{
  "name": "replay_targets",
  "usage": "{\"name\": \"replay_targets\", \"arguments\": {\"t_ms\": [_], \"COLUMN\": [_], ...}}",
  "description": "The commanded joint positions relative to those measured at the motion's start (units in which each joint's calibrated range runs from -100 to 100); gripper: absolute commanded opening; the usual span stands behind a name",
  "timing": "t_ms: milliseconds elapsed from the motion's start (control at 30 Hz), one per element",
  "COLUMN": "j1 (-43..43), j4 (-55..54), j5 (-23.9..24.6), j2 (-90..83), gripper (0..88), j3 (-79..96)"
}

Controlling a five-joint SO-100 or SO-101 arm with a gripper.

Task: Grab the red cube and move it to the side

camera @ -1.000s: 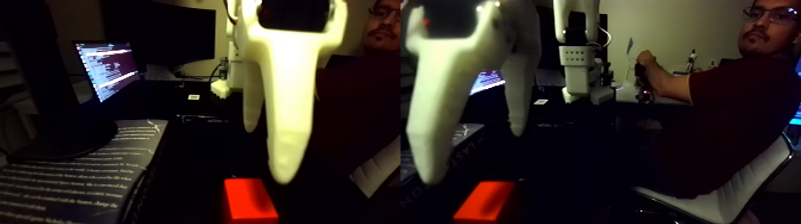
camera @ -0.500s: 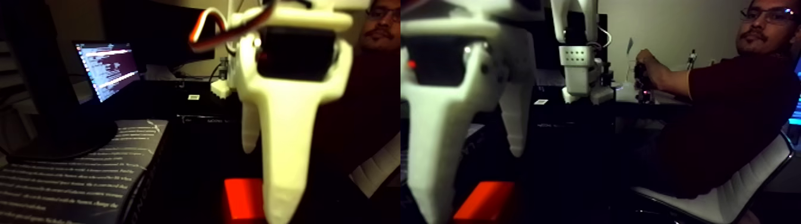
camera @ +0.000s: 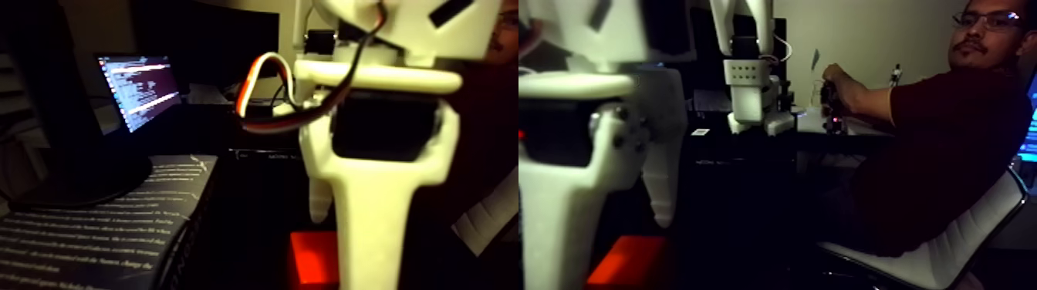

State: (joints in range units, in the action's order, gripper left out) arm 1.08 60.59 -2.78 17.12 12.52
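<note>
This wide picture holds two nearly equal views side by side. The red cube lies on the dark table at the bottom edge of each half. My white gripper hangs close to the camera, blurred, and stands open. Its broad near finger runs off the bottom edge and hides the cube's right part in the left half. The thin far finger ends just above and behind the cube. In the right half the cube sits in the gap between the two fingers. Whether either finger touches it is unclear.
A dark box with printed text lies at the left, with a lit laptop screen behind it. The arm's white base stands at the back. A person sits on a white chair at the right, hand on a control handle.
The gripper has come down toward the cube. Its near finger tip has dropped past the bottom edge and now covers part of the cube. The cube has not moved.
</note>
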Motion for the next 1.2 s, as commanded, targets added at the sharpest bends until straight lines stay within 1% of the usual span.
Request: {"name": "replay_targets", "arguments": {"t_ms": [0,167,333,467,533,700,800,1067,1167], "j1": [0.0,0.5,0.6,1.7,1.8,2.7,3.0,3.2,3.0], "j4": [-1.5,-3.9,-3.8,-3.7,-3.4,-2.9,0.0,0.6,0.6], "j5": [-0.8,-2.2,-4.5,-4.7,-5.5,-5.3,-5.3,-5.2,-5.2], "j2": [0.4,1.7,1.8,2.0,2.0,3.1,4.3,5.1,5.1], "gripper": [36.0,36.0,36.0,36.0,36.0,36.0,36.0,36.0,33.0], "j3": [-2.0,-2.0,-2.6,-3.2,-3.2,-3.6,-5.2,-5.8,-5.8]}}
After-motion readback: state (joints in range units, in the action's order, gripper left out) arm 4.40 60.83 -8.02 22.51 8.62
